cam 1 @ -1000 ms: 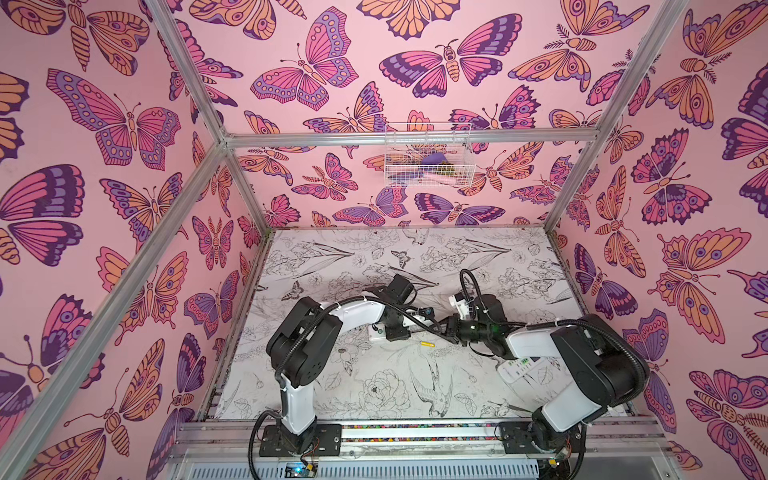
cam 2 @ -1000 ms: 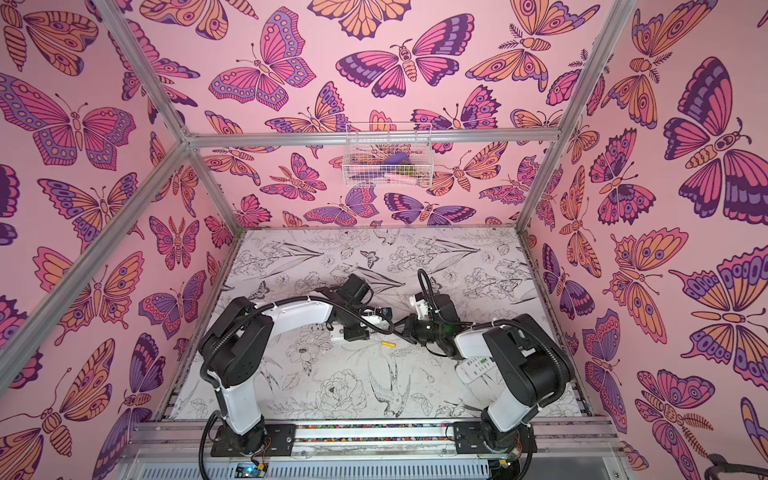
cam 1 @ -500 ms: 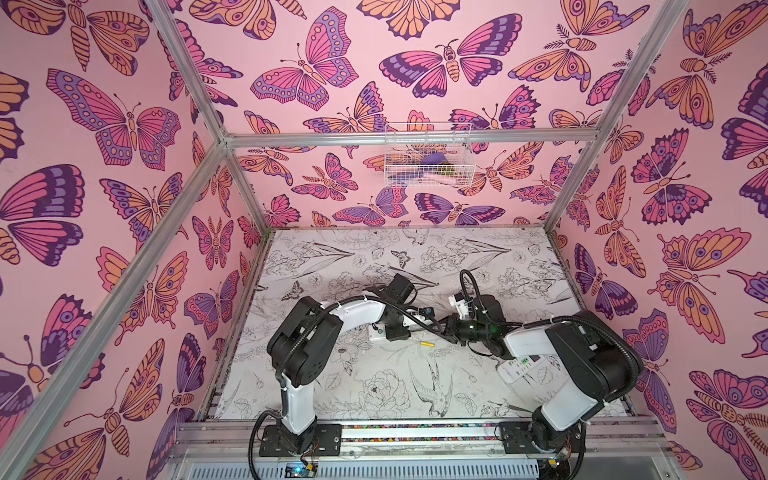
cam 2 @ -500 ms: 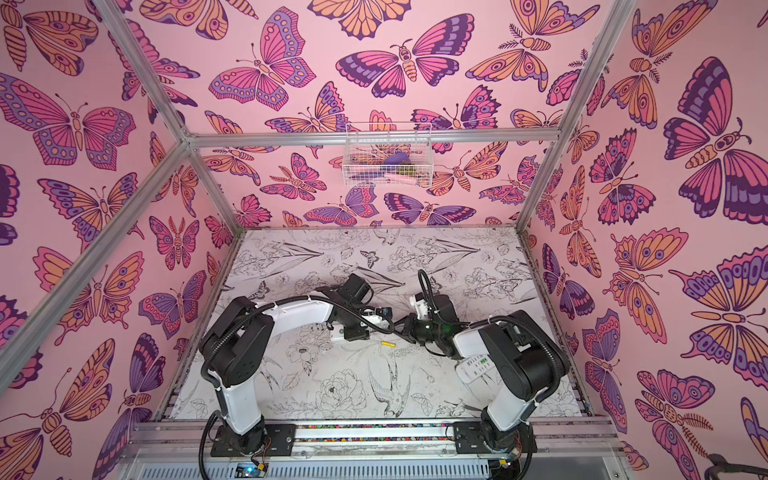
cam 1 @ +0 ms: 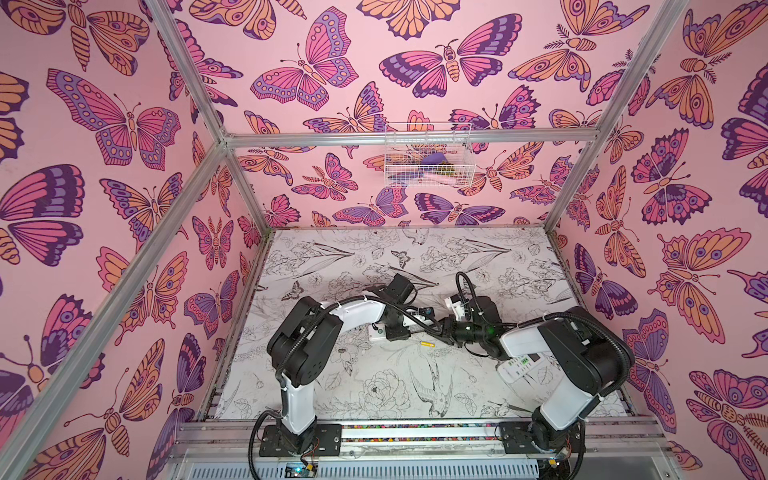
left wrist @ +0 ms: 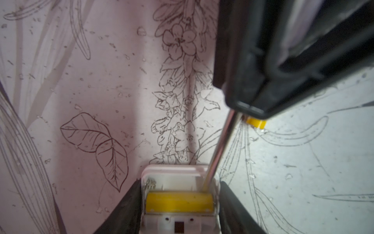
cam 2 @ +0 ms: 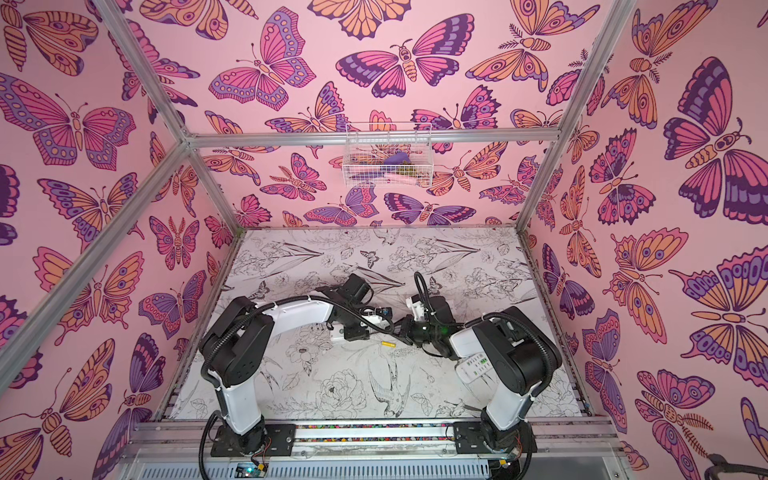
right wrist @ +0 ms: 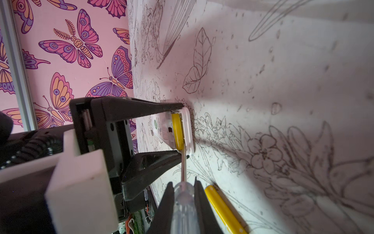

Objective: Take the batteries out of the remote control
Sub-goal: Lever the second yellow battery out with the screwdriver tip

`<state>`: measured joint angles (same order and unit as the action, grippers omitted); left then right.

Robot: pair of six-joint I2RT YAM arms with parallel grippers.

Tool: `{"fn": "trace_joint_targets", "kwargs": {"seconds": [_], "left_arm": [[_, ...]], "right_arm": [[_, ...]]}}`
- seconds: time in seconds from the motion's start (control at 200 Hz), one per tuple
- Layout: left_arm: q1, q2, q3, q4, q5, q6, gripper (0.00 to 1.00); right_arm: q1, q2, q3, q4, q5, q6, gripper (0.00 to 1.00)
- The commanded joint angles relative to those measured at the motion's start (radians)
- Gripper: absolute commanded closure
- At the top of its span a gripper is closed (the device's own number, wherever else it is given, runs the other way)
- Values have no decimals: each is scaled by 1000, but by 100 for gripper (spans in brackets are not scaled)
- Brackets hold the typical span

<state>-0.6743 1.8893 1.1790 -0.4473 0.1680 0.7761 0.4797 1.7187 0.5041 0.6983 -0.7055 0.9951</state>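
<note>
In both top views the two arms meet mid-table. The left gripper (cam 1: pixel 392 331) clamps the small white remote control (cam 1: pixel 375 333) by its long sides. The right gripper (cam 1: pixel 451 331) reaches in from the other side. A loose battery (cam 1: pixel 427 344), yellow, lies on the table (cam 1: pixel 374 399) just beside them. It shows again in a top view (cam 2: pixel 388 344), and a second remote (cam 2: pixel 473 365) sits part-hidden under the right arm. Compared with the top views of a second earlier, the right arm has visibly shifted a little, but not the left arm or the loose battery (so the prying looks to be very slow, not finished).

The left wrist view looks down into the open compartment. A seated battery (left wrist: pixel 179 202), also yellow, lies across the bay with an empty slot beside it. The steel shaft of the screwdriver (left wrist: pixel 220 147) slants down to that battery's end. The left jaws stand about half apart, pressed against the remote's flanks.

The right wrist view shows the right jaws nearly closed on the screwdriver's clear handle (right wrist: pixel 184 202). Its tip touches the near end of the seated battery (right wrist: pixel 178 129).

One battery appears to be out and one left in this remote. With that battery still seated, the lever still has to lift that end free.
</note>
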Motion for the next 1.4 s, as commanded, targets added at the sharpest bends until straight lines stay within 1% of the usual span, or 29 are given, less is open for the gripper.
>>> {"fn": "trace_joint_targets", "kwargs": {"seconds": [0.0, 0.712, 1.072, 1.398], "left_arm": [[2, 57, -19, -68, -22, 2, 52], [-8, 48, -22, -69, -15, 1, 52], [-12, 41, -28, -70, -7, -3, 52], [-13, 34, -30, -70, -5, -3, 52]], "right_arm": [[5, 3, 17, -30, 20, -3, 100], [7, 18, 10, 3, 9, 10, 100], [7, 51, -1, 66, 9, 44, 100], [7, 11, -6, 22, 23, 25, 100]]}}
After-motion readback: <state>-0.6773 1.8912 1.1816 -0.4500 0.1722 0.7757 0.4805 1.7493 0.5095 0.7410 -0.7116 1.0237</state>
